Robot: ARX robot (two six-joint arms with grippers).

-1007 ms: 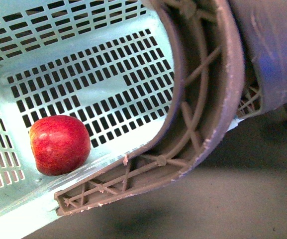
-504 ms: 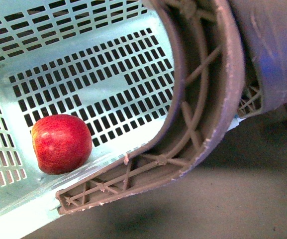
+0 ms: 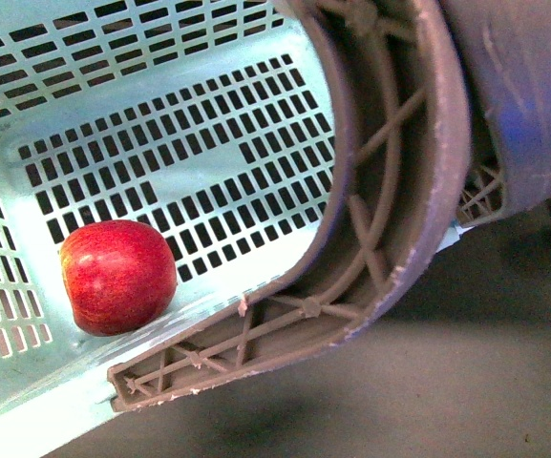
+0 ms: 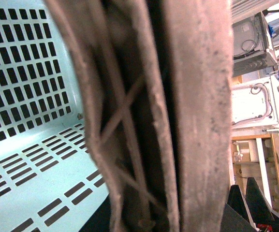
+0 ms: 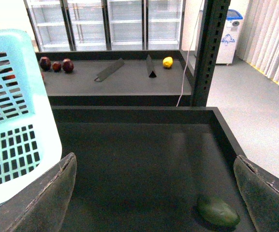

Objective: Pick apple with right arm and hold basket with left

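Note:
The glossy red apple (image 3: 117, 277) lies inside the pale mint-blue basket (image 3: 160, 162), against its near wall in the front view. A curved brown ribbed handle (image 3: 390, 191) of the basket arcs across that view. In the left wrist view the same handle (image 4: 178, 116) fills the middle, and my left gripper is shut on it; its fingertips are hidden behind the handle. My right gripper (image 5: 158, 193) stands open over a dark tray, beside the basket's wall (image 5: 13, 121), with nothing between its fingers (image 5: 52, 193).
A green avocado-like fruit (image 5: 218, 211) lies on the dark tray (image 5: 129, 159) below the right gripper. Further back on a dark shelf lie three small dark red fruits (image 5: 56, 64) and a yellow lemon (image 5: 168, 62). A black upright post (image 5: 209, 53) stands at the tray's far corner.
The apple and basket have shifted very slightly to the right in the front view over the last second. Nothing else has visibly moved.

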